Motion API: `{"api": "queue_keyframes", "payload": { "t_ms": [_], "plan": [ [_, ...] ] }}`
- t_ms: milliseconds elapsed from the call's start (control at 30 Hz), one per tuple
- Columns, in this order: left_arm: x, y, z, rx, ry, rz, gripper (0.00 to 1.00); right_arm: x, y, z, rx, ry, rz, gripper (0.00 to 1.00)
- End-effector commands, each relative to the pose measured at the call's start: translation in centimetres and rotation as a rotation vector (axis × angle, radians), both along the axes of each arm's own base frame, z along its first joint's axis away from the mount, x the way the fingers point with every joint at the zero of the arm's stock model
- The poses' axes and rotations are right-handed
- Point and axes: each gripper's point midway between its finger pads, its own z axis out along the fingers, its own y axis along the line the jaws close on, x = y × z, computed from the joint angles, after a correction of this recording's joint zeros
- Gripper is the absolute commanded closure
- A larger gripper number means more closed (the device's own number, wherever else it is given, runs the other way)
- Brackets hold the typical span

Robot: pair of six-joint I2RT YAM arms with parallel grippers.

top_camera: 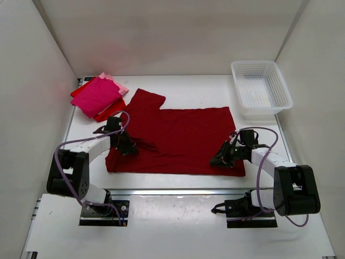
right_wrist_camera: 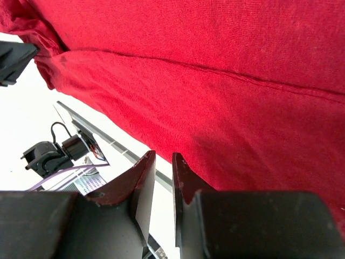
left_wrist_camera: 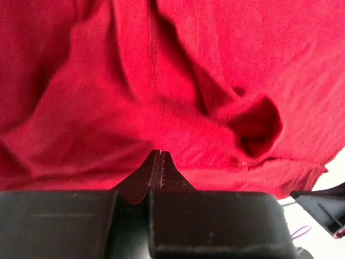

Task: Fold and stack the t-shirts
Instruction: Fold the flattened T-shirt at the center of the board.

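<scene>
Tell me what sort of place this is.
Likely a robot test cell: white panels box in the table, a left arm and right arm are bolted at its near edge, a dark red t-shirt lies spread between them.

White table [top_camera: 199,93] is being enclosed by white walls [top_camera: 161,32] behind it and on both its sides; a white lattice basket [top_camera: 261,89] is being kept at its far right corner; its surface is being evenly lit.
</scene>
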Motion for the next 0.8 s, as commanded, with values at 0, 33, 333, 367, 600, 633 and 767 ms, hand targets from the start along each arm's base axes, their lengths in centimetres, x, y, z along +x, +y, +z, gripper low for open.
{"api": "queue_keyframes", "payload": {
  "t_ms": [0, 33, 333, 367, 600, 633, 767],
  "plan": [
    [3.8, -0.8, 1.5, -0.01, -0.099, 0.007, 1.0, 0.6, 0.2, 0.9, 0.014, -0.039, 0.014, 0.84],
    [4.1, -0.8, 1.5, -0.005, -0.098, 0.004, 1.0, 0.6, 0.0, 0.9, 0.011, -0.043, 0.007, 0.83],
    [7.4, -2.8, 0.5, 0.043, -0.107, -0.038, 1.0, 0.9, -1.0, 1.5, 0.02, -0.051, -0.036, 0.84],
    [7.9, -3.1, 0.7, 0.041, -0.117, -0.044, 1.0, 1.0, -1.1, 1.7, 0.026, -0.061, -0.033, 0.84],
    [10.3, -5.8, 3.5, 0.006, -0.209, -0.06, 0.85, 1.0, -1.2, 1.8, 0.038, -0.059, -0.04, 0.84],
    [10.1, -5.9, 3.1, 0.004, -0.192, -0.063, 0.83, 0.8, -1.1, 1.6, 0.038, -0.05, -0.042, 0.84],
    [10.7, -5.3, 3.0, -0.013, -0.168, -0.052, 0.65, 1.0, -1.0, 1.8, 0.046, -0.06, -0.044, 0.84]
  ]
}}
